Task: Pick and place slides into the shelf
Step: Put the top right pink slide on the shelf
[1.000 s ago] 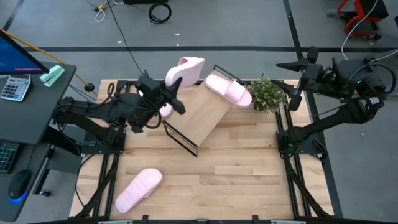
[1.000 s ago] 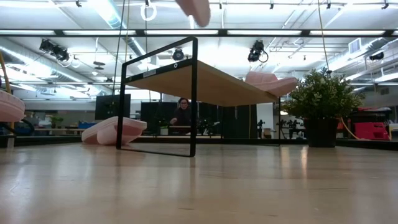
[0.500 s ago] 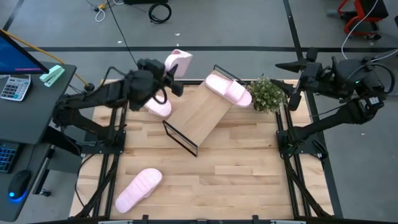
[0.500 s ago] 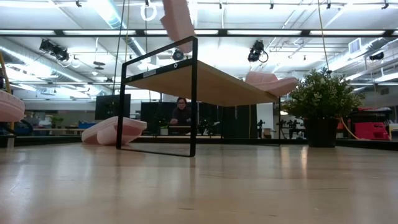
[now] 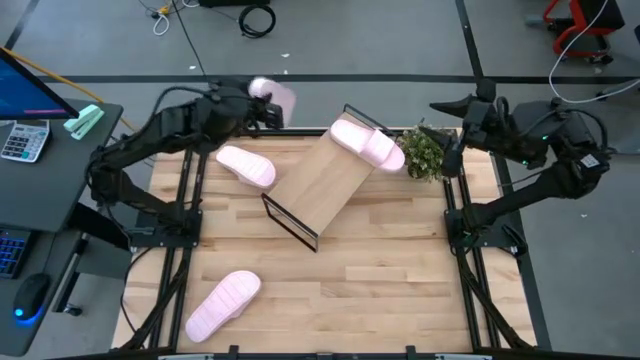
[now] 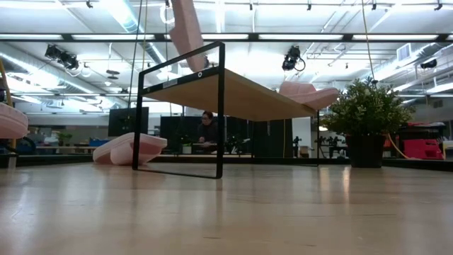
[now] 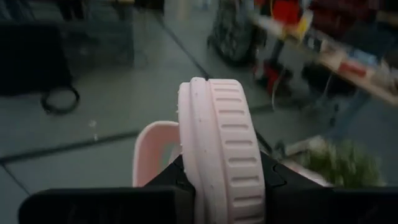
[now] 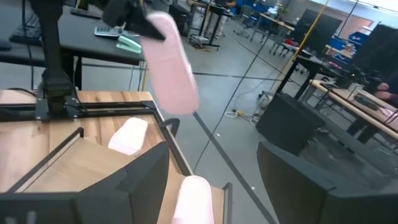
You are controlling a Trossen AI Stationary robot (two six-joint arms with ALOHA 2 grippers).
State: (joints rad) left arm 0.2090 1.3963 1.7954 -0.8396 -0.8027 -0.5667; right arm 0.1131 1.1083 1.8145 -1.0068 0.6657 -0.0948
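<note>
four slides: one clamped in left gripper point(image 5: 262, 100) above the butcher-block table's point(image 5: 390, 270) far edge, one on shelf point(image 5: 318, 190), two on table. right gripper point(image 5: 447, 103) spread, idle. grey floor around.

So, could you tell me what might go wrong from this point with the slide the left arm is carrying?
1. The left gripper pinches the raised slide only by its sole edge, beyond the table's far edge; a slip could drop it onto the floor.
2. The shelf already bears a slide on its far end, so lowering another there could knock it off.
3. The right gripper hovers near the potted plant and could brush it.
</note>
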